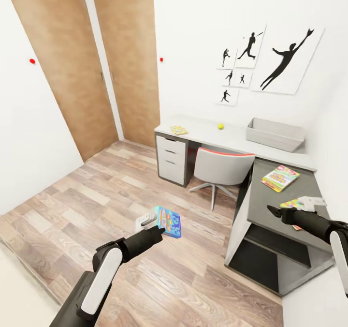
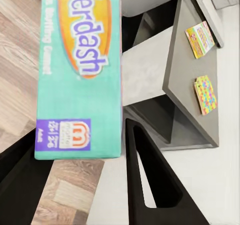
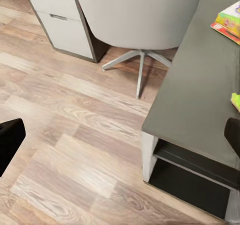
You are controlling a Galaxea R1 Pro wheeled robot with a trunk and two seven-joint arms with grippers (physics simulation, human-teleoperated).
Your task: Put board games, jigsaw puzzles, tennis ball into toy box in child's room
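My left gripper (image 1: 151, 222) is shut on a blue-teal board game (image 1: 168, 221) and holds it above the wooden floor; its printed lid (image 2: 80, 70) sits between the dark fingers (image 2: 150, 185). My right gripper (image 1: 273, 211) is open, its fingertips (image 3: 10, 140) wide apart, at the near edge of the table's dark-grey section (image 1: 270, 206). A jigsaw puzzle (image 1: 291, 204) lies just beyond it, and a green-yellow-red board game (image 1: 280, 177) further back. On the light-grey top are the toy box (image 1: 274, 133), the tennis ball (image 1: 220, 126) and another jigsaw puzzle (image 1: 179, 130).
A grey swivel chair (image 1: 223, 168) stands tucked into the desk corner, beside white drawers (image 1: 171, 158). Wooden wardrobe doors (image 1: 72, 66) line the left wall. Open plank floor (image 1: 96, 211) stretches between me and the desk.
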